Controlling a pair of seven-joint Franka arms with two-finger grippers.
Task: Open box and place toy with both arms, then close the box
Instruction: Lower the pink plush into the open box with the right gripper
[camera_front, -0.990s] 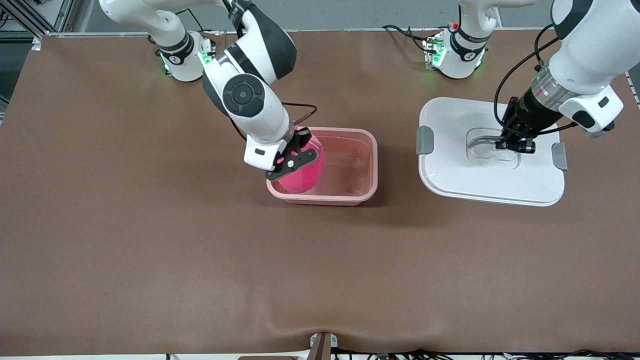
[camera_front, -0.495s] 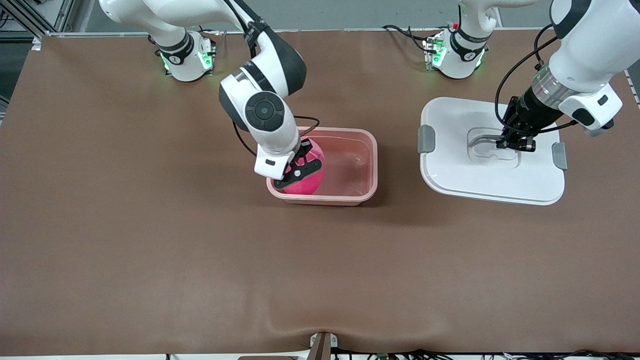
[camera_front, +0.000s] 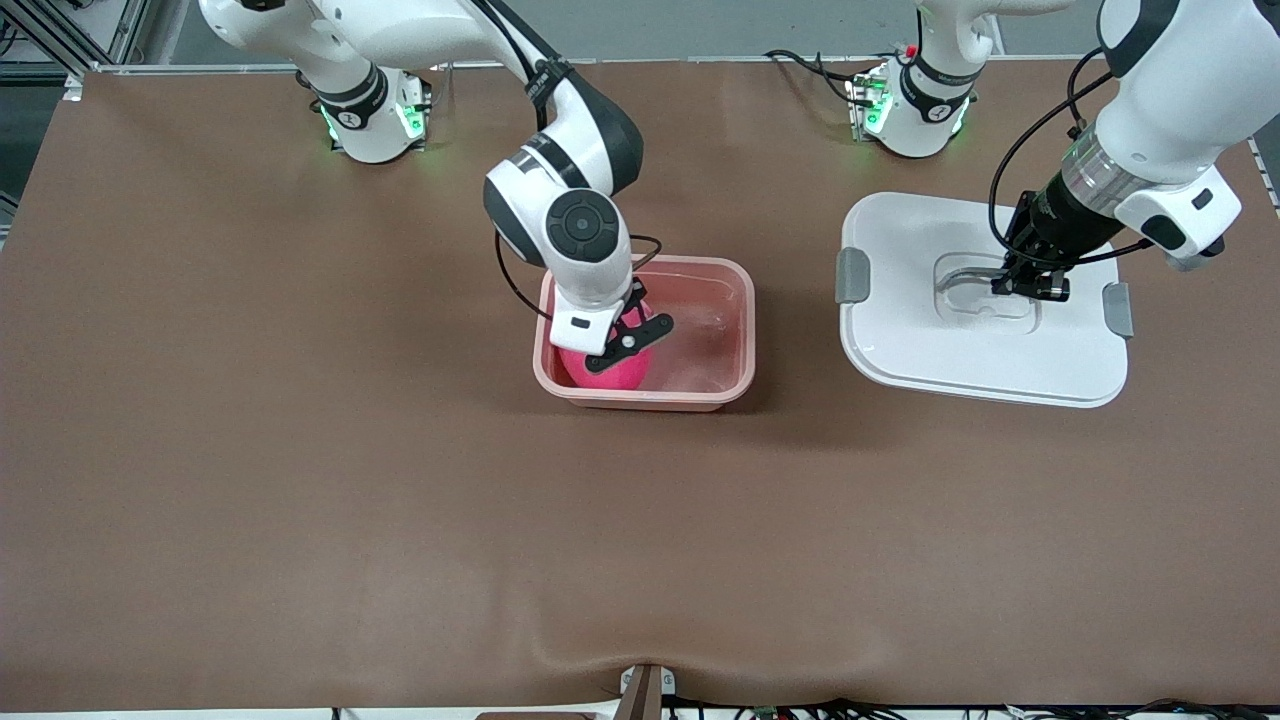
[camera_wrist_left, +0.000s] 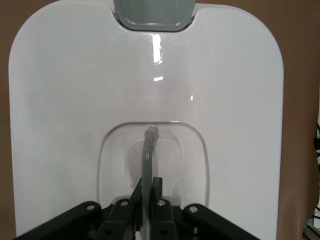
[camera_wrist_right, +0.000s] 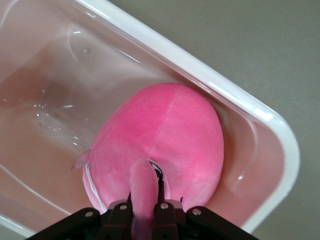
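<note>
text: none readable | labels: none | brands: none | numbers: none | signs: none

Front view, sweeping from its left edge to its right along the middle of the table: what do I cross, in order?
Right hand gripping the toy → open pink box base → grey clip → white lid → left hand on the lid's centre handle → second grey clip.

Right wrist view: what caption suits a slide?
Right hand pinching the pink toy, lowered inside the open box.
</note>
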